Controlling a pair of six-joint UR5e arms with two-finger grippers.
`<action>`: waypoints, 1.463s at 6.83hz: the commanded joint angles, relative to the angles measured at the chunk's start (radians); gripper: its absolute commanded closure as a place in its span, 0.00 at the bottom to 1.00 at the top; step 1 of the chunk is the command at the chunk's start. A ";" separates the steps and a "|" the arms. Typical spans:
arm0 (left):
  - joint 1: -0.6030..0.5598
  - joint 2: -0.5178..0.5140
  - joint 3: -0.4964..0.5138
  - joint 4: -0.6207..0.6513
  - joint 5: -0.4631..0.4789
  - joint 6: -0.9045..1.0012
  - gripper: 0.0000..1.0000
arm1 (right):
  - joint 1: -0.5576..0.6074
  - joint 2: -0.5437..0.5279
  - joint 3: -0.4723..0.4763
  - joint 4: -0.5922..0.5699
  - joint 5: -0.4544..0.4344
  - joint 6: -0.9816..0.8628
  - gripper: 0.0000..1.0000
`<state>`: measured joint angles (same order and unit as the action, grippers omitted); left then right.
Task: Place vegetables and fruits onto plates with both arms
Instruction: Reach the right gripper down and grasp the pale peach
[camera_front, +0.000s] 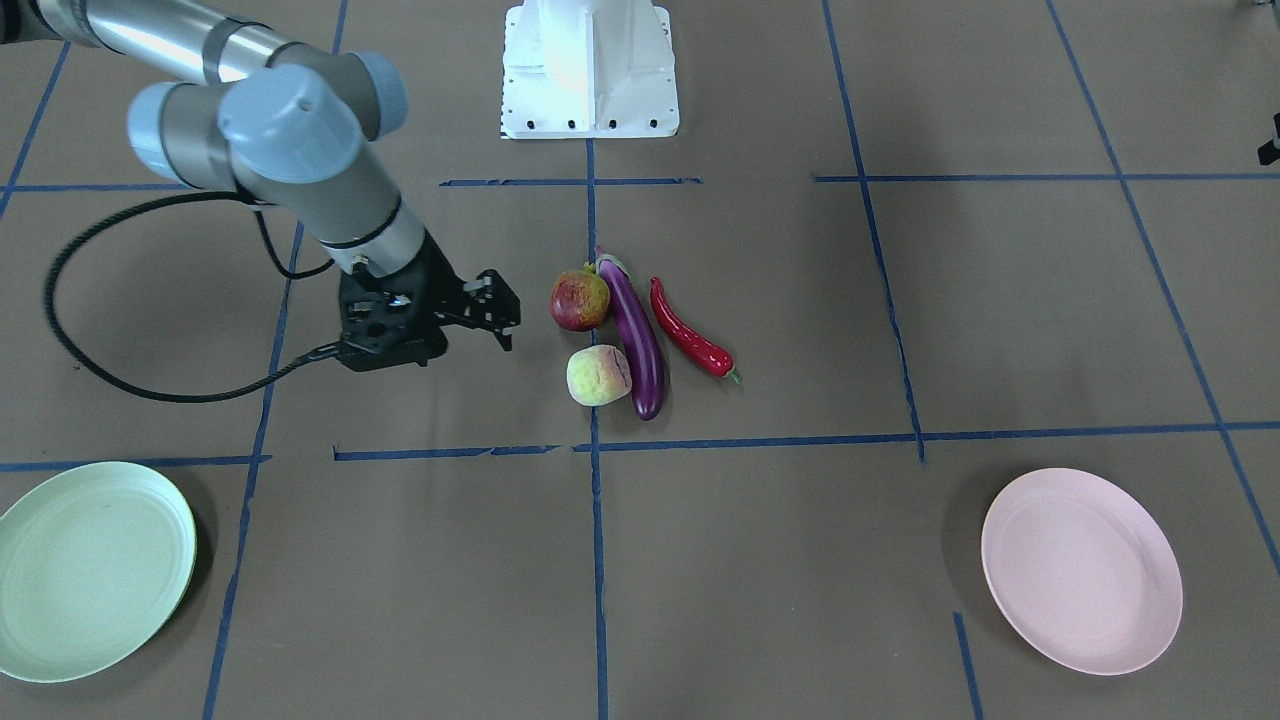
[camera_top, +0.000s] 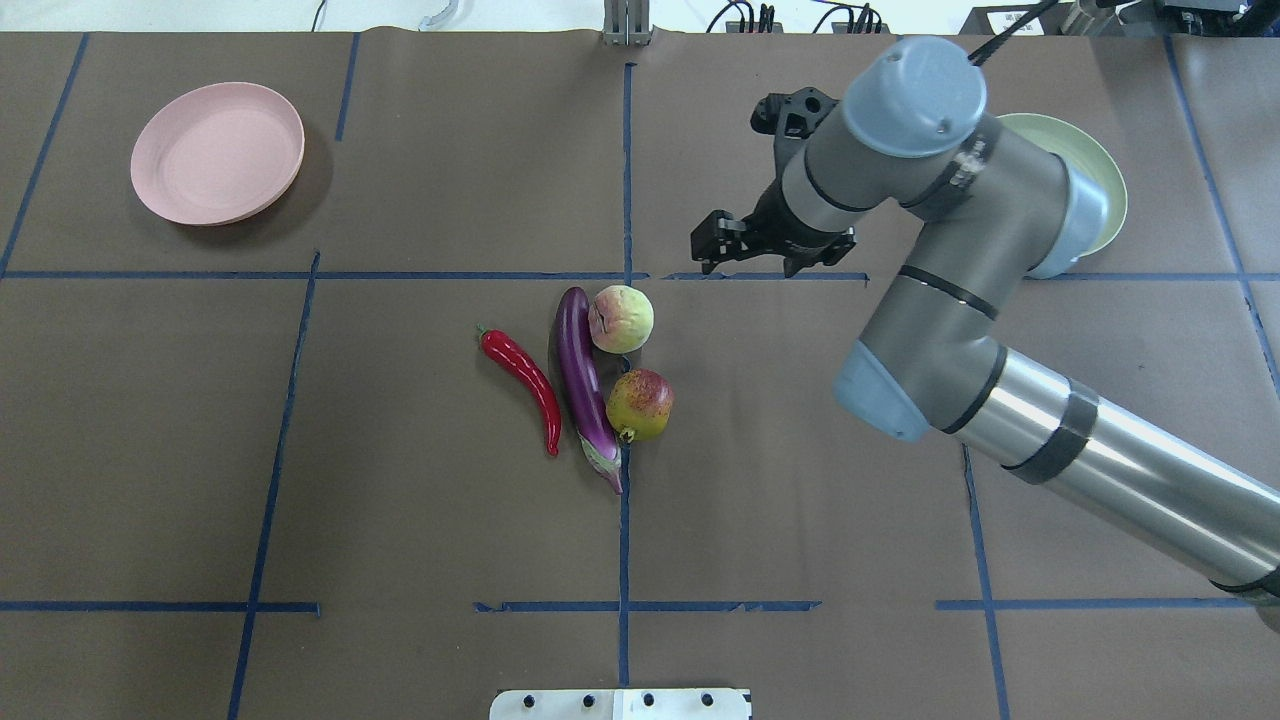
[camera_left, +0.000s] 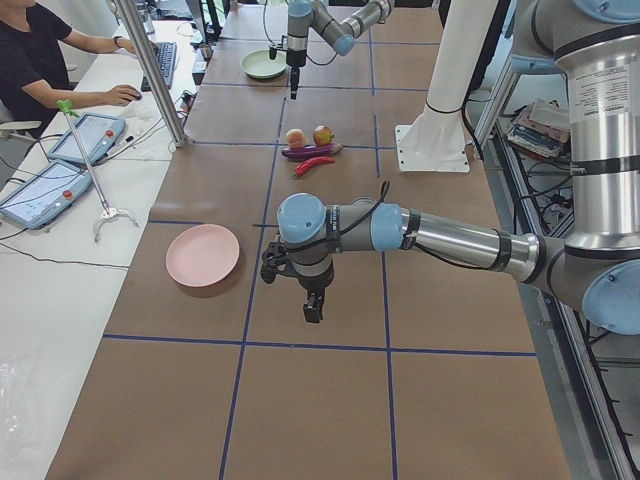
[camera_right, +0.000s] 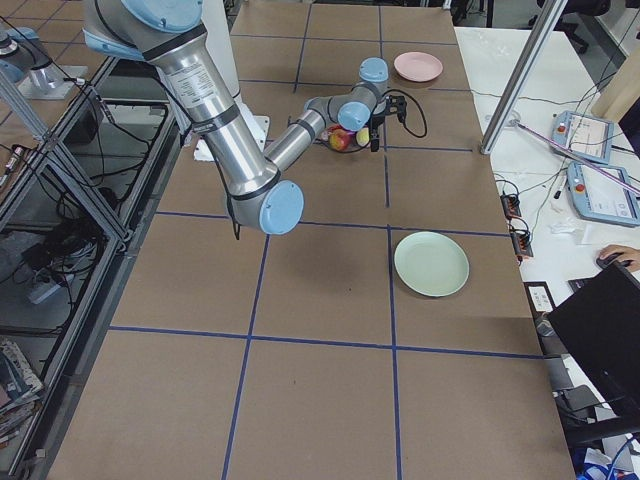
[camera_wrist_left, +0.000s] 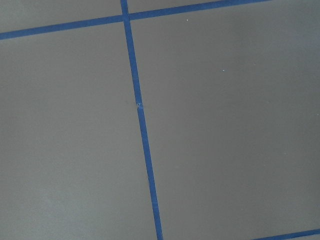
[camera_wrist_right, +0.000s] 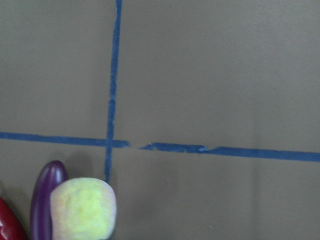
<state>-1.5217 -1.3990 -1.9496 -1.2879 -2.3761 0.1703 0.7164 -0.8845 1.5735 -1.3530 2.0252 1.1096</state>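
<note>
right gripper: fingers apart, empty, near peach | left gripper: only in left side view, fingers apart

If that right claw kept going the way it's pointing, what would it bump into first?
Probably the bare table: the right gripper points roughly straight down, off to one side of the peach. Depth is hard to judge.

Overhead looked down on the counter from 6 o'clock; front view faced back from 12, steep. Side views looked along it from 9 and 3, far off. Wrists looked down close; right wrist shared the peach, at 7 o'clock, with overhead.
</note>
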 joint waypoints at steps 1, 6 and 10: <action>0.000 0.000 -0.008 0.001 0.000 0.000 0.00 | -0.060 0.174 -0.194 0.003 -0.075 0.049 0.02; 0.000 0.002 -0.019 0.001 0.000 -0.002 0.00 | -0.135 0.202 -0.280 0.032 -0.154 0.049 0.03; 0.000 0.005 -0.020 0.001 -0.002 -0.002 0.00 | -0.146 0.202 -0.326 0.067 -0.158 0.055 0.37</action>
<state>-1.5222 -1.3950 -1.9686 -1.2870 -2.3765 0.1693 0.5705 -0.6831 1.2544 -1.2924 1.8678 1.1592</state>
